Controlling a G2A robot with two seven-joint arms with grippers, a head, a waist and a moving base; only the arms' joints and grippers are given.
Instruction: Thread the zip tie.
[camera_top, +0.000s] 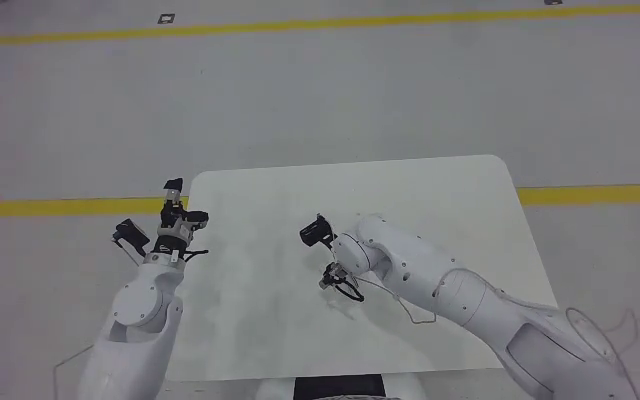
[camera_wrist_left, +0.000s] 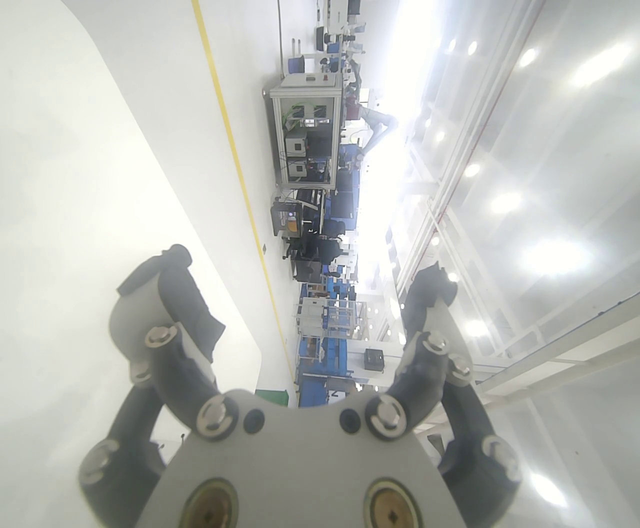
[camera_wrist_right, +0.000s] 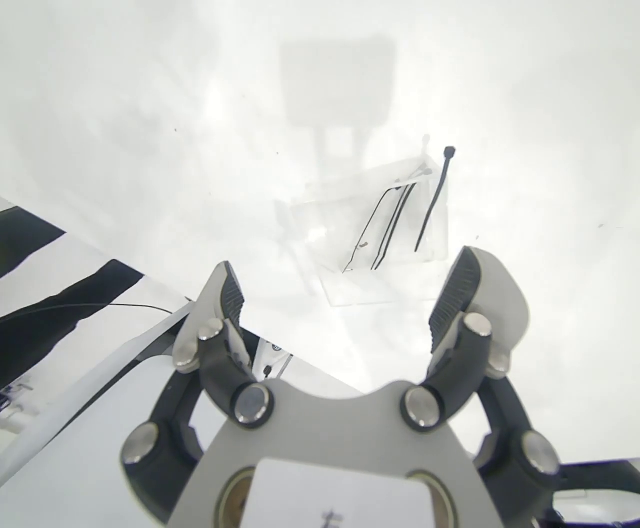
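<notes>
A clear tray (camera_wrist_right: 330, 220) on the white table (camera_top: 440, 200) holds several black zip ties (camera_wrist_right: 434, 200). The right gripper (camera_wrist_right: 346, 267) hangs over it, fingers wide. The left gripper (camera_wrist_left: 305, 265), wide and empty, is at the table's left edge.

The right gripper (camera_wrist_right: 347, 265) hangs over the white table (camera_wrist_right: 150, 125), its fingers spread wide with nothing between them. Just ahead, around its one o'clock, a black zip tie (camera_wrist_right: 433, 202) sits at the edge of a clear plastic holder (camera_wrist_right: 345, 200), with thinner black strands (camera_wrist_right: 395, 220) beside it.
</notes>
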